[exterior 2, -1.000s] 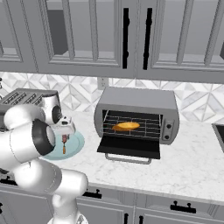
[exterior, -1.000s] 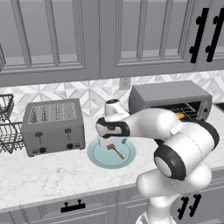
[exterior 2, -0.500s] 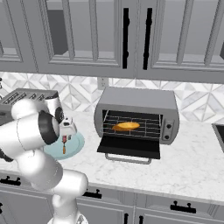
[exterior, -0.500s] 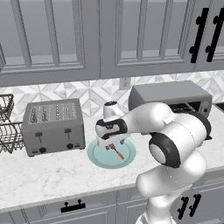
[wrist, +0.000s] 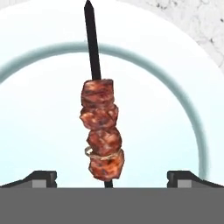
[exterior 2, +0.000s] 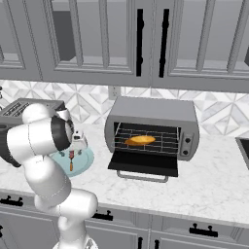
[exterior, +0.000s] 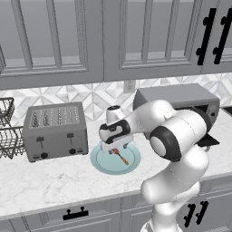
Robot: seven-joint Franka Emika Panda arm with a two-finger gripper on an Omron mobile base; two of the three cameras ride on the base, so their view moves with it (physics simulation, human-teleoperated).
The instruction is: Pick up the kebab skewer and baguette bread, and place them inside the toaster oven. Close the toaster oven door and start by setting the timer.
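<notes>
The kebab skewer (wrist: 101, 140) lies on a pale blue plate (wrist: 43, 131), brown meat chunks on a dark stick. My gripper (wrist: 111, 179) hangs open just above it, one fingertip (wrist: 41, 178) on each side of the skewer's near end, touching nothing. In the left base view the gripper (exterior: 115, 145) points down over the kebab skewer (exterior: 120, 156) and plate (exterior: 102, 162). The baguette bread (exterior 2: 141, 140) rests on the wire rack inside the toaster oven (exterior 2: 153, 109). The toaster oven door (exterior 2: 143, 163) is folded down open.
A grey four-slot toaster (exterior: 55, 131) stands just left of the plate. A wire dish rack (exterior: 7, 131) is at the far left. The white marble counter runs in front, and grey cabinets hang overhead.
The hand has sunk a little closer to the plate and skewer. The jaws have stayed wide, and the skewer and baguette have not moved.
</notes>
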